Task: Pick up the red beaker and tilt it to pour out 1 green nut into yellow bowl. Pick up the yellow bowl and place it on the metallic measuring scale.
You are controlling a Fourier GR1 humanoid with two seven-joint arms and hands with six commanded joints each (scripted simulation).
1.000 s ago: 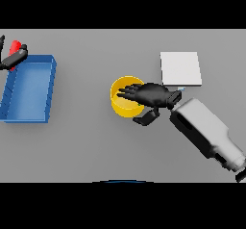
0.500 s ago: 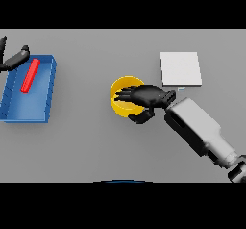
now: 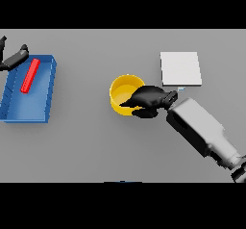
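A: What does the right hand [image 3: 146, 100] show, and what is its state?

B: The right hand reaches in from the lower right and lies over the near right rim of the yellow bowl [image 3: 124, 89]. Its fingers curl over the rim and the thumb shows below the wall, so the hand appears closed on the bowl. The bowl seems to rest on the table; whether it has left the surface cannot be told.

A: Which relation governs the coming move?

B: The metallic measuring scale [image 3: 180, 69], a pale square plate, lies up and to the right of the hand, near the bowl but apart from it. The right arm is plainly the nearer one, and its forearm [image 3: 202, 132] passes just below the scale's near edge. The carry would be judged short: lift, shift right and away from the robot, then set down flat.

A: Where are the other items?

B: The red beaker [image 3: 30, 75] lies on its side in the blue tray [image 3: 21, 112] at the far left, its long axis running near to far with a slight lean. The left hand [image 3: 13, 58] shows at the tray's far left corner with relaxed fingers, holding nothing. No green nut can be made out in the bowl.

A: And the surface?

B: A plain grey table [image 3: 96, 146], level and uniform; nothing stands between bowl and scale.
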